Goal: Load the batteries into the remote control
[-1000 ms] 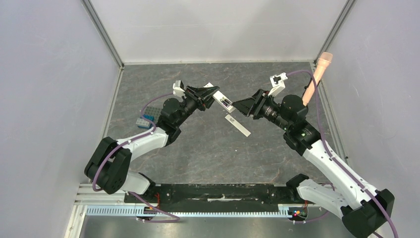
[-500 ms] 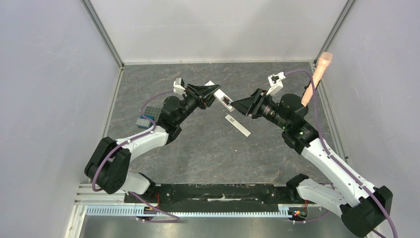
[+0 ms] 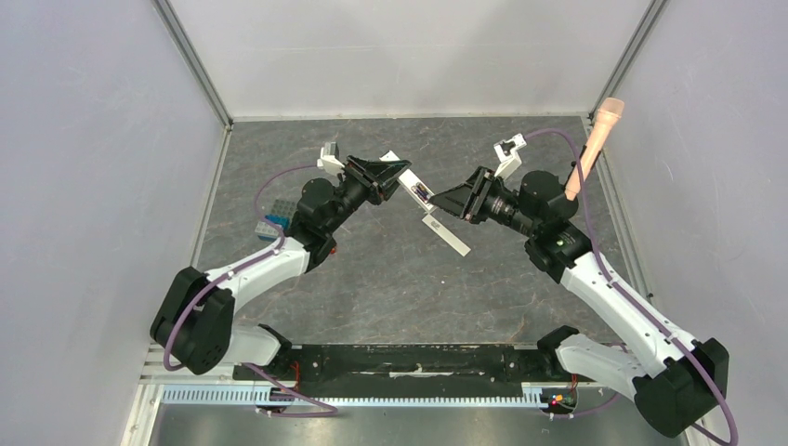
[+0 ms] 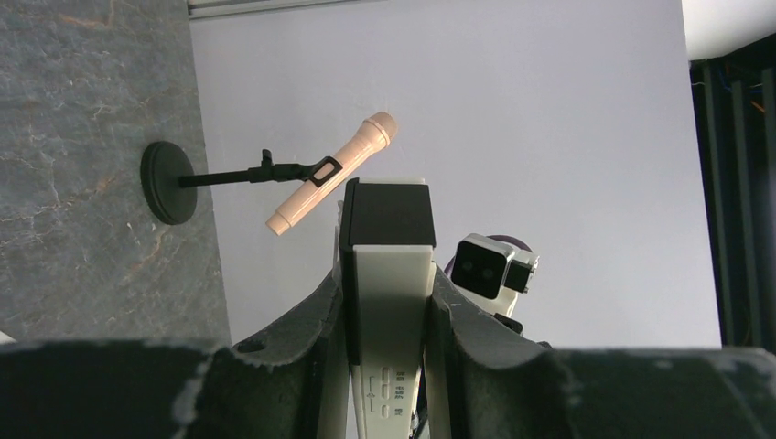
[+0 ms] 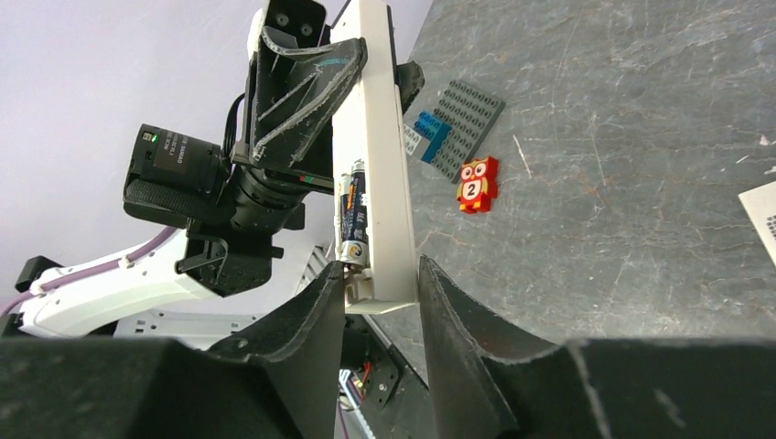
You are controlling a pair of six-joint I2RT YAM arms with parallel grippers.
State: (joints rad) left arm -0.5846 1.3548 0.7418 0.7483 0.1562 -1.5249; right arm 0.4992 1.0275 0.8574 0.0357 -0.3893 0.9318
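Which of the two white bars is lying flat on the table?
The loose thin white strip; the other, the remote control, is held in the air by the left gripper.

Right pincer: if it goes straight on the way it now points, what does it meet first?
The remote control, which the left pincer holds. Its near end, below the batteries, lies right ahead of the right pincer, about between its fingers; the exact depth is unclear.

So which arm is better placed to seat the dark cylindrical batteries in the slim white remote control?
Right. The left gripper is shut on the remote control, holding it aloft; the right gripper has its fingers flanking the open end, beside the batteries.
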